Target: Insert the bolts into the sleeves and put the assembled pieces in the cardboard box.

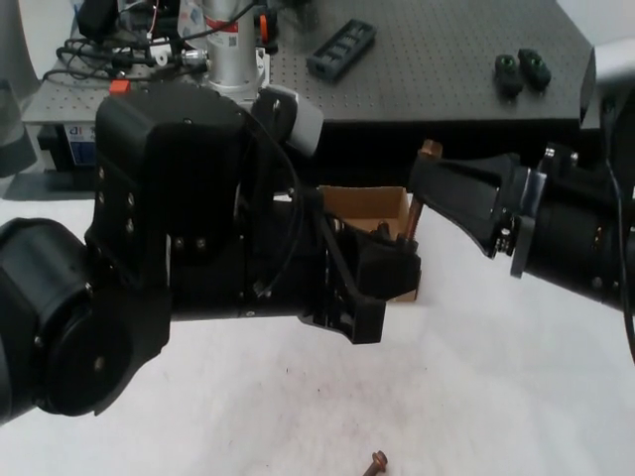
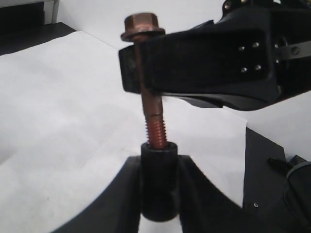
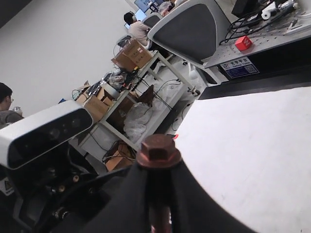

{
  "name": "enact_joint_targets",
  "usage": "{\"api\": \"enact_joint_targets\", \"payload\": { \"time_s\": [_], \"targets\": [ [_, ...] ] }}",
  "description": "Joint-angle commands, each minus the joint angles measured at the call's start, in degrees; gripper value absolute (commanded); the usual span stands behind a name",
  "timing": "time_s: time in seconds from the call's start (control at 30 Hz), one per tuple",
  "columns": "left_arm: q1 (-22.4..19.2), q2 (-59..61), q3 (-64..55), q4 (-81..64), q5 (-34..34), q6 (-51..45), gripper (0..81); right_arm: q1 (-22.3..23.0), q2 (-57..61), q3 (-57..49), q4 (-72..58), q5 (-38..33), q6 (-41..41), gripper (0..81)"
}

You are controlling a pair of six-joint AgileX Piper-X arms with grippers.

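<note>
Holding the sleeve [image 2: 158, 165] tight by its sides, the left gripper [image 2: 159, 196] has its two fingers shut on it, with the hole facing up. The left arm reaches in from the left, low over the white bench [image 1: 476, 377], and its gripper is right in front of the box [image 1: 369, 203].

The sleeve looks hard, black and smooth. It will not bend or squash, but I think it could slip. The low grip on its sides is good, because the top stays free for the bolt.

The bolt [image 2: 151, 104] stands straight up, just above the sleeve. Its tip sits in the mouth of the hole, and most of its length is out. It looks like hard brown metal, small and stiff. It will not break. The best place to hold it is high up, just under the head, so the ridged end is free to go in.

The right gripper [image 1: 425, 193] does just that. Its fingers are closed on the bolt under the head. The right arm comes in flat from the right, a bit higher than the left one.

One more bolt [image 1: 377, 462] lies on the bench near the front edge, well apart from both grippers.
</note>
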Motion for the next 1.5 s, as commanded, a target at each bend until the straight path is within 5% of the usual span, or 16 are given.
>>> {"api": "enact_joint_targets", "payload": {
  "time_s": [0.0, 0.07, 0.1, 0.33, 0.53, 0.8, 1.07, 1.17, 1.33, 1.47],
  "targets": [
    [0.1, -0.7, -0.6, -2.1, -2.9, -0.5, 0.6, 0.2, 0.0, -0.6, 0.4, -5.8, 0.2, 22.1],
    [0.1, -0.7, -0.6, -3.2, -2.9, -0.5, 0.6, 0.2, 0.0, -0.6, 0.4, -5.8, 0.5, 43.3],
    [0.1, -0.7, -0.6, -3.9, -3.0, -0.5, 0.6, -0.1, 0.0, -0.6, 0.6, -5.8, 1.4, 46.5],
    [1.7, 4.5, -4.9, -6.0, -18.5, -6.8, 0.6, -8.4, -5.5, -0.6, 12.4, -9.5, 0.9, 38.4],
    [5.9, 22.9, -22.8, 4.3, -22.7, -11.6, 0.6, -15.6, -15.6, -0.6, 37.3, -5.1, -10.2, 38.4],
    [8.5, 51.3, -56.4, 30.5, -25.7, -8.7, 0.6, -15.8, -20.0, -0.6, 62.7, 6.2, -20.5, 38.4],
    [9.0, 65.3, -73.9, 45.3, -29.9, -4.8, 0.2, -15.8, -20.0, -0.6, 66.6, 7.6, -21.5, 38.4],
    [9.0, 65.9, -74.2, 45.5, -29.9, -4.9, 8.2, -15.8, -20.0, -0.6, 65.9, 7.6, -21.5, 38.4],
    [9.0, 65.5, -74.2, 46.1, -29.8, -5.1, 32.3, -15.8, -17.9, -0.6, 65.0, 7.6, -21.9, 38.4],
    [9.0, 62.7, -74.2, 46.8, -29.4, -5.1, 34.4, -13.9, -13.0, -0.6, 64.7, 7.5, -23.0, 38.4]
  ]
}}
